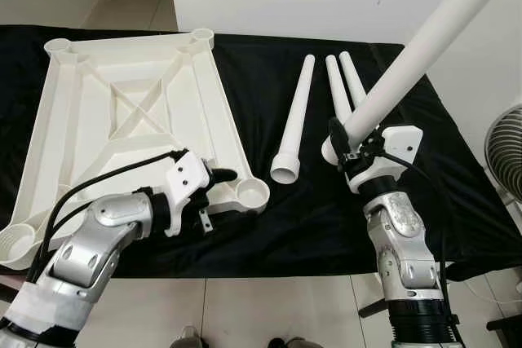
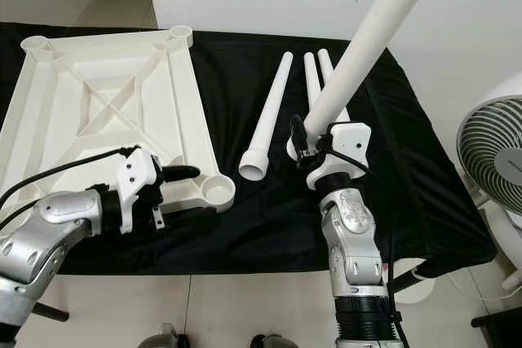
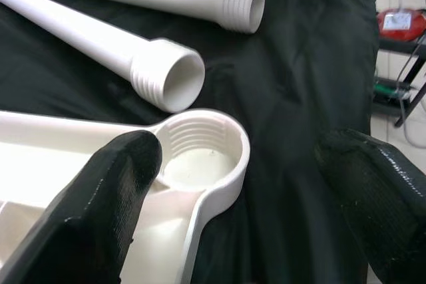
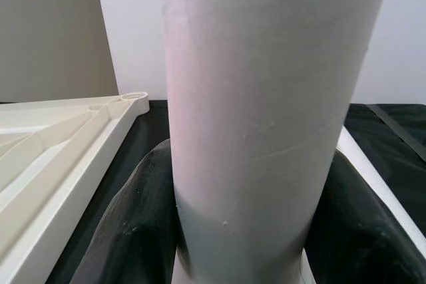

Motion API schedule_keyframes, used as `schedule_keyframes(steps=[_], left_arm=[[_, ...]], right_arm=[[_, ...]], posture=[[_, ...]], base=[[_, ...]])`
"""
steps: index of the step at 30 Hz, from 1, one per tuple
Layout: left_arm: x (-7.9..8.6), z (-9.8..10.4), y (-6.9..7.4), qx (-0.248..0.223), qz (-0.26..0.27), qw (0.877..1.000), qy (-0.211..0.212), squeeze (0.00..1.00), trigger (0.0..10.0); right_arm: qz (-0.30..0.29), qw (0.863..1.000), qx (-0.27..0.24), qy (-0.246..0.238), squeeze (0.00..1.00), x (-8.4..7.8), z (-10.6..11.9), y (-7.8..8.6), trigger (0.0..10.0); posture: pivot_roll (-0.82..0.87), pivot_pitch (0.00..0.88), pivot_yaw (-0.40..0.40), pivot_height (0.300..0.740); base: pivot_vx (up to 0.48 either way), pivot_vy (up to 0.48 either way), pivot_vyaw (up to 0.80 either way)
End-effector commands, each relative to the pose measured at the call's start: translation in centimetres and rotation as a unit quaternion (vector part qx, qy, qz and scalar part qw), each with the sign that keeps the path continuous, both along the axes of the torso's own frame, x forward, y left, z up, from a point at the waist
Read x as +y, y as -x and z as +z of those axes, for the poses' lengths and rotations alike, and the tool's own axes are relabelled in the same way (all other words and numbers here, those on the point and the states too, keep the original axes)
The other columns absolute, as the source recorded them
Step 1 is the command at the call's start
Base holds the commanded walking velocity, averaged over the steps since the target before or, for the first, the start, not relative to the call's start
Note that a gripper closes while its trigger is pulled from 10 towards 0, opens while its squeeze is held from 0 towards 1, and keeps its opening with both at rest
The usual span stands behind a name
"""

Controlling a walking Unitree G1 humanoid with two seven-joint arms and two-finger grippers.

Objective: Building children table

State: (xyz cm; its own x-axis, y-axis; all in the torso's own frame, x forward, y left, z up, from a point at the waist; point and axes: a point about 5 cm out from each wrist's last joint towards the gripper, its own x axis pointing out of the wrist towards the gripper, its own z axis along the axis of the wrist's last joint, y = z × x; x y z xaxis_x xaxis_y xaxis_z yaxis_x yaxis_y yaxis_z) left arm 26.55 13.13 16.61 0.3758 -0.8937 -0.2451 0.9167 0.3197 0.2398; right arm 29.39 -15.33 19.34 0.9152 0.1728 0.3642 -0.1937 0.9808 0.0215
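Black cloth (image 1: 310,209) is covering the work surface, white wall behind, tiled floor below. Upside-down white tabletop (image 1: 122,120) is lying on the cloth on my left side, ribbed underside up, round leg sockets at its corners. My left gripper (image 1: 214,193) is hovering at the near corner socket (image 1: 252,193), fingers spread wide, one fingertip (image 3: 120,184) sitting over the tabletop edge, the other out over bare cloth, gripping nothing. My right gripper (image 1: 347,148) is clamping a white table leg (image 1: 432,34) near its lower end, leg tilting up and away toward the wall. Three more loose legs (image 1: 295,116) are lying on the cloth between tabletop and held leg, threaded ends toward me. White fan (image 2: 493,148) is standing off the right side.
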Motion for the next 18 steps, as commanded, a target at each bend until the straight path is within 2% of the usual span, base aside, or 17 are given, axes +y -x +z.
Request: schedule_keyframes(steps=[1,2,3,4,6,10,15,16,18], left_arm=[[0.0,-1.4,0.1,0.018,-0.016,0.999,-0.044,0.00,10.0],[0.0,-1.4,0.1,0.018,-0.016,0.999,-0.044,0.00,10.0],[0.5,-2.5,-1.2,0.022,0.045,0.996,-0.072,0.00,10.0],[0.6,-2.7,-1.6,0.023,0.063,0.995,-0.078,0.00,10.0],[0.6,-2.7,-1.6,0.023,0.063,0.995,-0.078,0.00,10.0],[1.5,-3.4,-2.7,0.040,0.115,0.988,-0.100,0.00,10.0],[1.6,-3.4,-3.1,0.048,0.132,0.985,-0.101,0.00,10.0],[1.4,-3.1,-3.4,0.044,0.139,0.985,-0.094,0.00,0.1],[0.9,-2.5,-4.0,0.032,0.150,0.985,-0.083,0.00,0.0]], right_arm=[[-0.001,1.000,-0.009,0.005,0.00,-0.1,0.5,0.0,10.0],[-0.001,1.000,-0.009,0.005,0.00,-0.1,0.5,0.0,10.0],[0.000,1.000,-0.011,0.005,0.00,-0.1,0.6,0.0,10.0],[0.000,1.000,-0.011,0.004,0.00,0.0,0.6,0.0,10.0],[0.000,1.000,-0.011,0.004,0.00,0.0,0.6,0.0,10.0],[-0.004,1.000,-0.011,0.006,0.00,0.0,0.7,-0.1,10.0],[-0.006,1.000,-0.012,0.007,0.00,0.0,0.8,-0.1,10.0],[-0.008,1.000,-0.013,0.007,0.00,-0.1,0.8,-0.1,10.0],[-0.012,1.000,-0.014,0.007,0.00,-0.2,0.9,-0.1,10.0]], posture=[[0.14,0.077,-0.051,0.740],[0.14,0.077,-0.051,0.740],[0.13,0.078,-0.050,0.740],[0.13,0.078,-0.050,0.740],[0.13,0.078,-0.050,0.740],[0.13,0.082,-0.047,0.740],[0.12,0.083,-0.043,0.740],[0.12,0.083,-0.042,0.740],[0.12,0.083,-0.039,0.740]], base=[[0.000,0.000,0.00],[0.000,0.000,0.00],[0.000,0.000,0.00],[0.000,0.000,0.00],[0.000,0.000,0.00],[0.000,0.000,0.00],[0.000,0.000,0.00],[0.000,0.000,0.00],[0.000,0.000,0.00]])
